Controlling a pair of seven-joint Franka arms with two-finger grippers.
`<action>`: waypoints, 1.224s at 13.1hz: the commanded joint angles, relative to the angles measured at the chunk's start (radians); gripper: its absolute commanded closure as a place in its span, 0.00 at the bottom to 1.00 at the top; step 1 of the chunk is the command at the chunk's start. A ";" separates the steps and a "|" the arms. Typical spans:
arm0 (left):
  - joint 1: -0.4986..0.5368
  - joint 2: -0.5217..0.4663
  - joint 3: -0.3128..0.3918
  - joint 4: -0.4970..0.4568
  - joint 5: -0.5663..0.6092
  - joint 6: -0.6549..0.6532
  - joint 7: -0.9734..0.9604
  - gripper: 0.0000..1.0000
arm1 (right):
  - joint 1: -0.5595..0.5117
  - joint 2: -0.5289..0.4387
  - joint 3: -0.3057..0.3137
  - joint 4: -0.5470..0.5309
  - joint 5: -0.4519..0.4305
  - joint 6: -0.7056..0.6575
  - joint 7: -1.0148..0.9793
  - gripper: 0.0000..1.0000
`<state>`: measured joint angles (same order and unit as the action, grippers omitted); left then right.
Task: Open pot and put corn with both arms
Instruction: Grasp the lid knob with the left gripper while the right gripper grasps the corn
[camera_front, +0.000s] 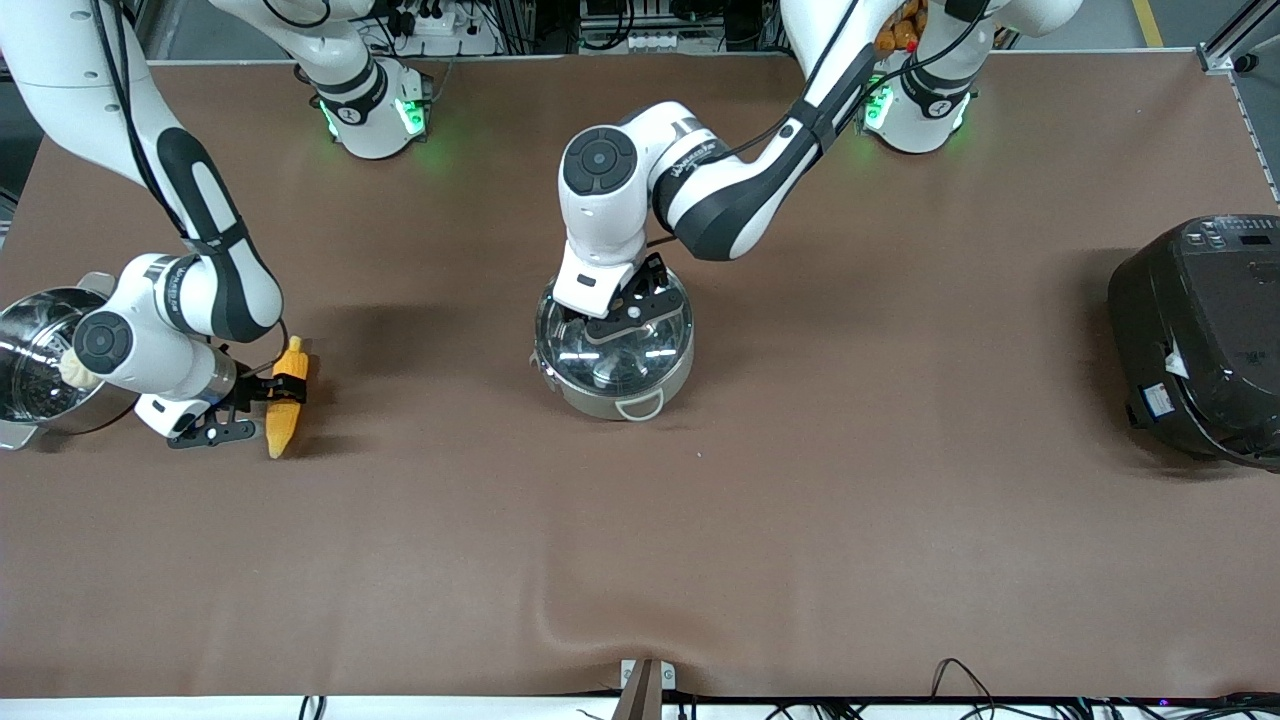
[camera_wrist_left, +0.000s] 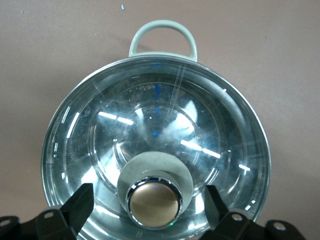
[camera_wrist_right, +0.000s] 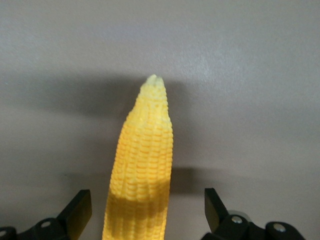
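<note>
While lid (camera_wrist_left: 155, 150) sits on pot (camera_front: 612, 350) mid-table, left gripper (camera_wrist_left: 150, 210) hovers over tan knob (camera_wrist_left: 153, 201), fingers spread, apparently not touching. Right gripper (camera_wrist_right: 147, 210) released, straddling corn (camera_wrist_right: 142, 170) on table near steamer pot (camera_front: 35, 355).

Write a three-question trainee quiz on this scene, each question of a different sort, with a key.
1. True or false: the lid is off the pot.
2. The right pincer is open around which item? A. corn B. bun C. black cooker
3. Fill in: the left pincer is open on either side of the lid's ____.

Key: 1. False, it sits on the pot. 2. A. 3. knob.
</note>
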<state>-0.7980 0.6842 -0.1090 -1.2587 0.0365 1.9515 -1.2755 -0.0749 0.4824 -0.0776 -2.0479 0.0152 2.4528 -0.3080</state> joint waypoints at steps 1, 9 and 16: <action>-0.015 0.017 0.012 0.022 0.003 0.000 -0.019 0.11 | -0.023 0.002 0.016 -0.023 0.005 0.009 -0.020 0.00; -0.017 0.031 0.012 0.022 0.003 0.009 -0.019 0.40 | -0.006 0.004 0.019 -0.020 0.063 0.000 -0.020 0.67; -0.018 0.031 0.006 0.021 0.003 0.023 -0.021 1.00 | -0.002 -0.011 0.022 0.006 0.068 -0.029 -0.011 0.90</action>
<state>-0.8031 0.7037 -0.1090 -1.2566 0.0365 1.9716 -1.2755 -0.0754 0.4908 -0.0608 -2.0512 0.0611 2.4505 -0.3089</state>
